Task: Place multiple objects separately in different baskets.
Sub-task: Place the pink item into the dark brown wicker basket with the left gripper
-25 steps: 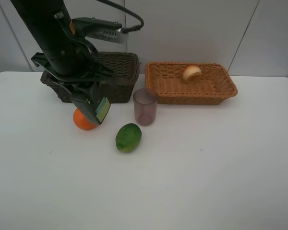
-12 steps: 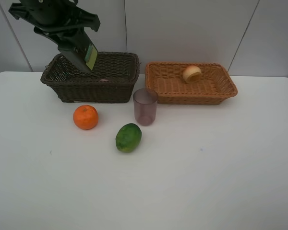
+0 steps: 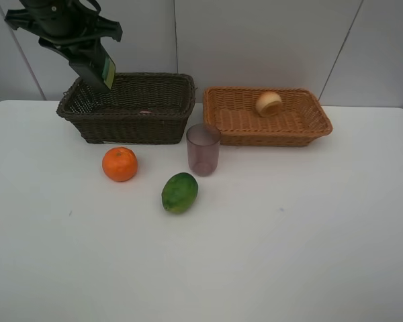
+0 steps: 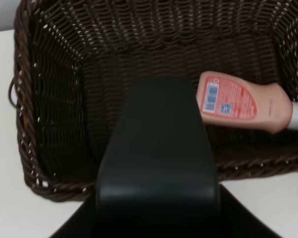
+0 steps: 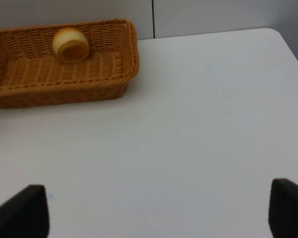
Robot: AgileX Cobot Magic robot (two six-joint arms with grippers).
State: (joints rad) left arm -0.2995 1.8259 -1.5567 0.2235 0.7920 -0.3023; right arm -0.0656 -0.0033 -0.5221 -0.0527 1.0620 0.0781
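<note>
Dark green bottle (image 3: 105, 72) (yellow-green label)

Orange tangerine (image 3: 119, 164), green fruit (image 3: 180, 192), dark brown basket (image 3: 134, 127)

table (image 3: 289, 255): white, plain | wall (image 3: 269, 40): pale grey panels, dark seams | light: even, soft

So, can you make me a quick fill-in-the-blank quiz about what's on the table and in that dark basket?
____ fruits lie directly on the table: a tangerine and a green oval fruit.
The mauve cup stands ____ beside them.
The ____ gripper holds the dark green bottle over the dark brown basket.
The pink bottle lies on its ____ inside that basket.
Missing words: two, upright, left, side.
</note>
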